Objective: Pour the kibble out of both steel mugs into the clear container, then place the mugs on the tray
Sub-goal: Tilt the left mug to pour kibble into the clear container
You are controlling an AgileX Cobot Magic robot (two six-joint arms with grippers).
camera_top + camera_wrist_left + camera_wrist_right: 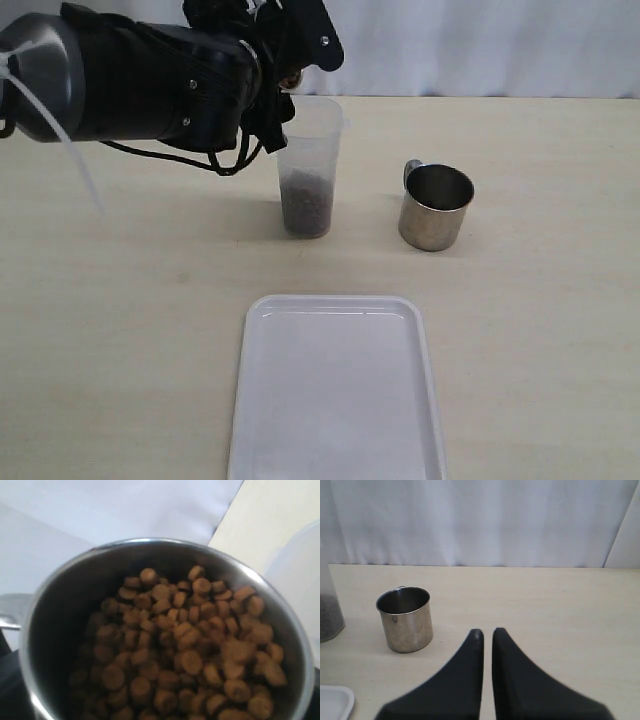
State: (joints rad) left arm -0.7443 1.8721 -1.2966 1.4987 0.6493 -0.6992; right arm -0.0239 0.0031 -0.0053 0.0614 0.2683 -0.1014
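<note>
The left hand is holding the full mug up in the air, right beside the top of the cup. Its fingers are hiding from the cameras, but it must be gripping the mug, because nothing else is holding it up. The kibble is filling the mug and crowding toward one side of the rim. Some kibble is already lying in the bottom of the cup.

The cup is standing on the counter, just past the far edge of the tray. The other mug is standing upright near the cup, not touching it, and I am not seeing any kibble inside it. The right hand is pressed together, holding nothing, and sitting well apart from the cup.

I am guessing the pour is just about to begin, and a few things could be going wrong from here. The mug's mouth is looking wider than the cup's mouth. If the mug is tipping too fast, the pellets may be rushing out all at once and bouncing onto the counter or the tray. The cup is tall, thin and light-looking, and nothing is holding it steady. If the mug or the big arm is bumping it, the cup may be falling over and spilling what is inside. The mug is also shiny and smooth, so it may be slipping in the hand while tilting.
</note>
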